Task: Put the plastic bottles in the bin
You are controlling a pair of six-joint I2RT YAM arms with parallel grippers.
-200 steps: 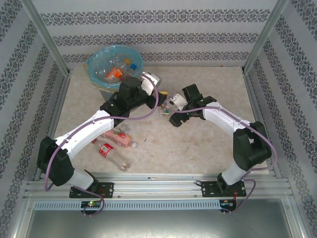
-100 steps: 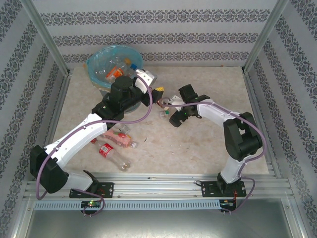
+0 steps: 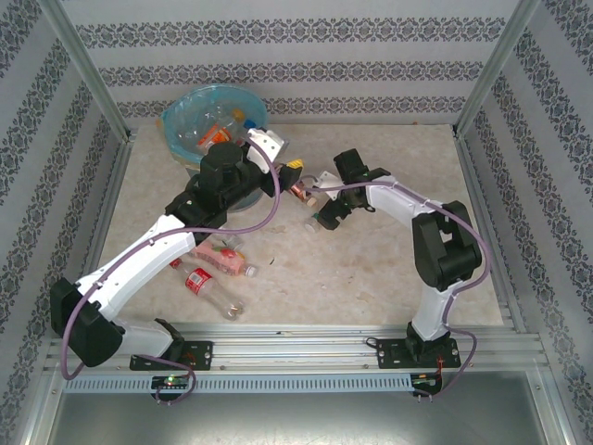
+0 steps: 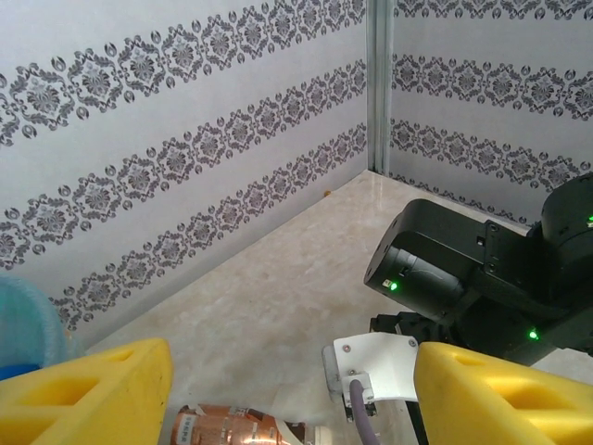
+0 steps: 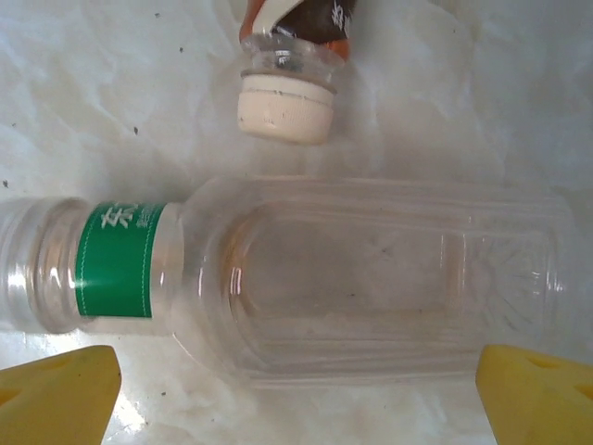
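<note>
Target bottle: a clear green-labelled bottle point(image 5: 352, 278) lies on its side on the table point(image 3: 371, 269), near the middle. It is empty and uncapped, and nothing is touching it.

Neighbour: a cream-capped bottle point(image 5: 285, 104) with a coppery-brown label lies just beside the target bottle. Its cap points at the target bottle's shoulder, and whether the two touch is unclear.

Right gripper point(image 5: 296, 408): it hangs low over the target bottle with its yellow fingers spread wide, and it holds nothing. One fingertip sits towards the bottle's neck end and the other towards its base.

Step in hand: most likely picking up this bottle with the right arm.

Doing it well: the fingers seem lined up along the bottle's length, so closing now would pinch it end to end. It would be better to turn the wrist so the pads close across the smooth body. Come straight down, keep clear of the cream cap, and squeeze gently, because thin plastic buckles and round sides roll.

Left gripper point(image 4: 295, 389): it sits just beside the bin with its fingers well apart and nothing in them. What seems to be the cream-capped bottle's label shows below, between the fingers.

Bin point(image 3: 170, 125): it stands at the far left of the table and is lined in blue. It has several bottles point(image 3: 215, 134) inside.

Left to do: three more bottles point(image 3: 199, 278) lie near the left arm.
</note>
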